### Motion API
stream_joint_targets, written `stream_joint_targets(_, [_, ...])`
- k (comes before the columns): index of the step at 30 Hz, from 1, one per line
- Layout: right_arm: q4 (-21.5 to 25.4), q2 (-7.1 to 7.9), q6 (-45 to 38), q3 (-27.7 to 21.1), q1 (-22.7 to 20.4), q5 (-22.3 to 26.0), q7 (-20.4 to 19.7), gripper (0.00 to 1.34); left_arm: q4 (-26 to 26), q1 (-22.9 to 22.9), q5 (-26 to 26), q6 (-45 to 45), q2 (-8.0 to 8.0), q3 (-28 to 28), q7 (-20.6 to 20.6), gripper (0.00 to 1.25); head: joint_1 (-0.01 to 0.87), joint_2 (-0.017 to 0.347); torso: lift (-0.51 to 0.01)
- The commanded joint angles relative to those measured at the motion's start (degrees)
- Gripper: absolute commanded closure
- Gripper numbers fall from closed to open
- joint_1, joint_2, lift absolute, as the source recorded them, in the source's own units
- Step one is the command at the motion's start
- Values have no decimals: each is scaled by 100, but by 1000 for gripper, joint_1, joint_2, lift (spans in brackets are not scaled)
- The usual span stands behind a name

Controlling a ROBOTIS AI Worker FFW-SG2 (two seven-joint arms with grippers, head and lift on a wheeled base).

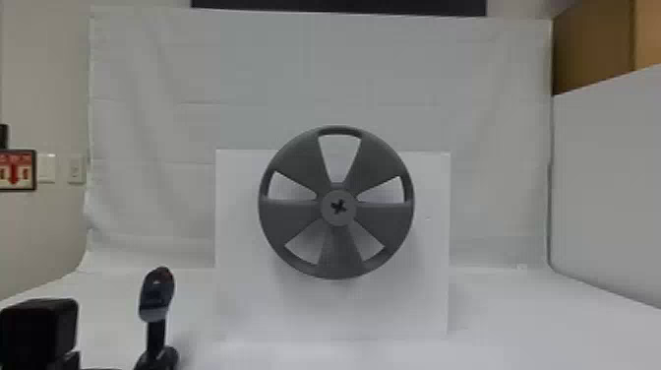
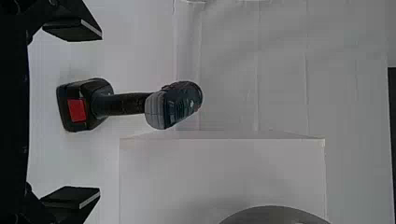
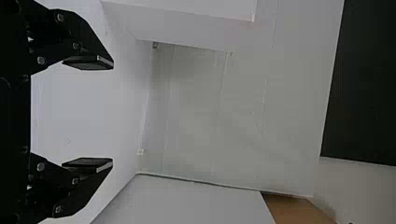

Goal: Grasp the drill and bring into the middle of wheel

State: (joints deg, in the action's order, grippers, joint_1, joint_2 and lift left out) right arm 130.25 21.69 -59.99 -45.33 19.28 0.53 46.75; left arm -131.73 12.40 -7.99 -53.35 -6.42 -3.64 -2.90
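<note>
Drill (image 2: pixel 130 104) stands upright toward the surface's (image 1: pixel 516 315) left edge. Left gripper (image 2: pixel 99 113) and right gripper (image 3: pixel 113 113) are empty, jaws spread. An off-centre approach could topple it; a careless swing could strike the wheel (image 1: pixel 337 206).

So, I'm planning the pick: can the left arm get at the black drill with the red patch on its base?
Probably yes. The left gripper faces the upright drill with its fingers open, and nothing shows in between. The white, boxy stand beside the drill might crowd one finger.
</note>
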Motion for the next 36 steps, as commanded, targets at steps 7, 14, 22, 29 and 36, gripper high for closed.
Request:
stream_joint_targets(7, [0, 46, -39, 77, 6, 0, 0, 519, 78, 122, -19, 18, 9, 74, -114, 110, 0, 0, -406])
stream_joint_targets(14, [-18, 46, -48, 130, 23, 0, 0, 519, 236, 219, -80, 114, 9, 197, -299, 108, 0, 0, -406])
stream_joint_targets(22, [-26, 72, -66, 191, 23, 0, 0, 519, 526, 412, -203, 193, 9, 346, -536, 108, 0, 0, -406])
stream_joint_targets(29, [-26, 99, -101, 226, 32, 0, 0, 519, 904, 570, -221, 431, 53, 443, -589, 111, 0, 0, -406])
stream_joint_targets(36, [-26, 142, -145, 279, 32, 0, 0, 519, 1141, 685, -221, 545, 62, 540, -809, 116, 0, 0, -406])
